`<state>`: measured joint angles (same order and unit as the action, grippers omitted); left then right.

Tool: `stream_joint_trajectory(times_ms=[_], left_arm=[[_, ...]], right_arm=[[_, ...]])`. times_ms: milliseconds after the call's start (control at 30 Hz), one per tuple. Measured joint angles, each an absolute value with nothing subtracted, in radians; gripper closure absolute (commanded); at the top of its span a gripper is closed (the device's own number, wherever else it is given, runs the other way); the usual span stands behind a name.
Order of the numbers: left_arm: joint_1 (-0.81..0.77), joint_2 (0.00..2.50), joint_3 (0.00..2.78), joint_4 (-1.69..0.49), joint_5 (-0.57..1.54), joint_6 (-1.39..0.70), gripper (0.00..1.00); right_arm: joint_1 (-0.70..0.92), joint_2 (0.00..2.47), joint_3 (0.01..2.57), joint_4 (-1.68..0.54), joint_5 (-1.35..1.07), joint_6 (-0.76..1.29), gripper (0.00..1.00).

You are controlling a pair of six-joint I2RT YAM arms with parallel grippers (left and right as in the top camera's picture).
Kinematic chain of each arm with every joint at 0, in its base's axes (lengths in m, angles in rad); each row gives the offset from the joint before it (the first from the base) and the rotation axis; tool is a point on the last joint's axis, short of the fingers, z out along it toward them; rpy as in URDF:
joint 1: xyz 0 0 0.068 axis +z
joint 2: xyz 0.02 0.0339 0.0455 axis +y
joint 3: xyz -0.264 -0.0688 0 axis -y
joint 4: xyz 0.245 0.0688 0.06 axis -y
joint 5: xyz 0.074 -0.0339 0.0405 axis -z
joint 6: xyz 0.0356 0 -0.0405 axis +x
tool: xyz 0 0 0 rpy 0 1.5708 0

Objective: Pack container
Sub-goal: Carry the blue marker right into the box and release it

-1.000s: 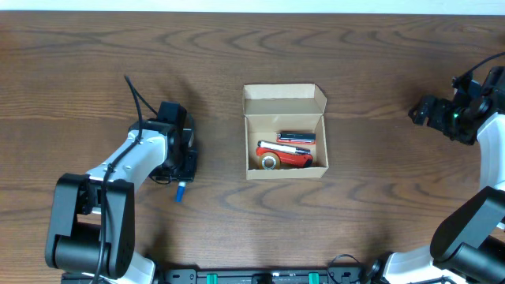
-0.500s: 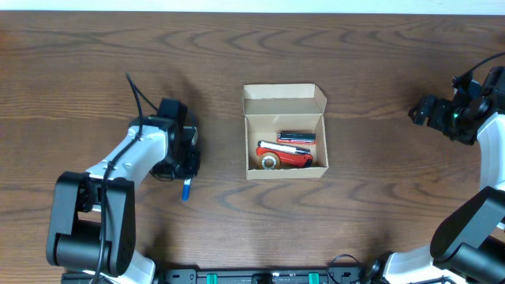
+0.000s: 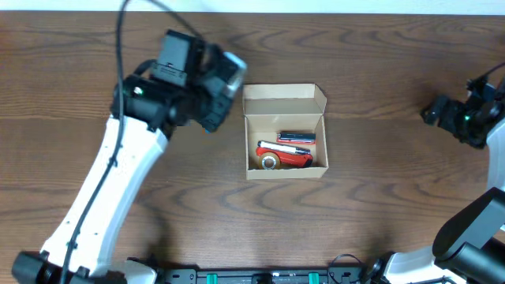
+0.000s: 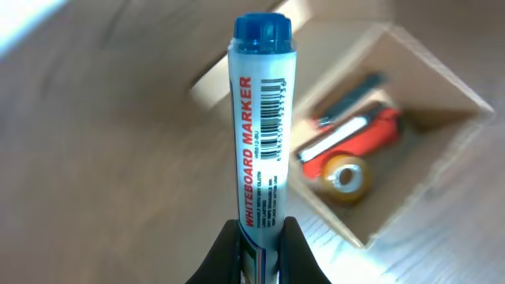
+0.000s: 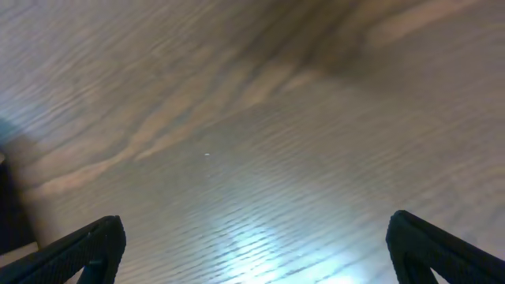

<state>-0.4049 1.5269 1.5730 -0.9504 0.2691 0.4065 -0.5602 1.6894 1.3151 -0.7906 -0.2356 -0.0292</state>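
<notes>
The container is an open tan cardboard box at the table's middle, flap lid folded back. Inside lie a red tool, a tape roll and dark markers. My left gripper hovers high beside the box's left rim, shut on a blue-capped whiteboard marker. In the left wrist view the marker stands up from between the gripper fingers, with the container below to the right. My right gripper is far right, open over bare wood.
The dark wooden table spreads all round the box. The left arm stretches diagonally over the table's left part. The right arm runs along the right edge.
The left gripper closed on the blue marker lying on the table, then rose and swung up and right to the box's left side. The right gripper drifted slightly right.
</notes>
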Motion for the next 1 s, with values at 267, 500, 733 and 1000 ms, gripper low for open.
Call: stream_joint_trajectory(times_ms=[267, 500, 733, 1000], left_arm=[[-0.668, 1.587, 1.583, -0.957, 0.267, 0.740, 0.94], [-0.783, 1.711, 1.582, -0.907, 0.224, 0.916, 0.94], [-0.781, 1.833, 1.582, -0.859, 0.192, 0.985, 0.94], [-0.731, 1.988, 1.582, -0.858, 0.175, 0.971, 0.94]], right_arm=[[-0.596, 1.689, 1.316, -0.792, -0.236, -0.009, 0.01], [-0.596, 1.689, 1.315, -0.793, -0.236, -0.007, 0.01], [-0.596, 1.689, 1.315, -0.799, -0.236, -0.007, 0.01], [-0.596, 1.689, 1.315, -0.800, -0.236, -0.007, 0.01]])
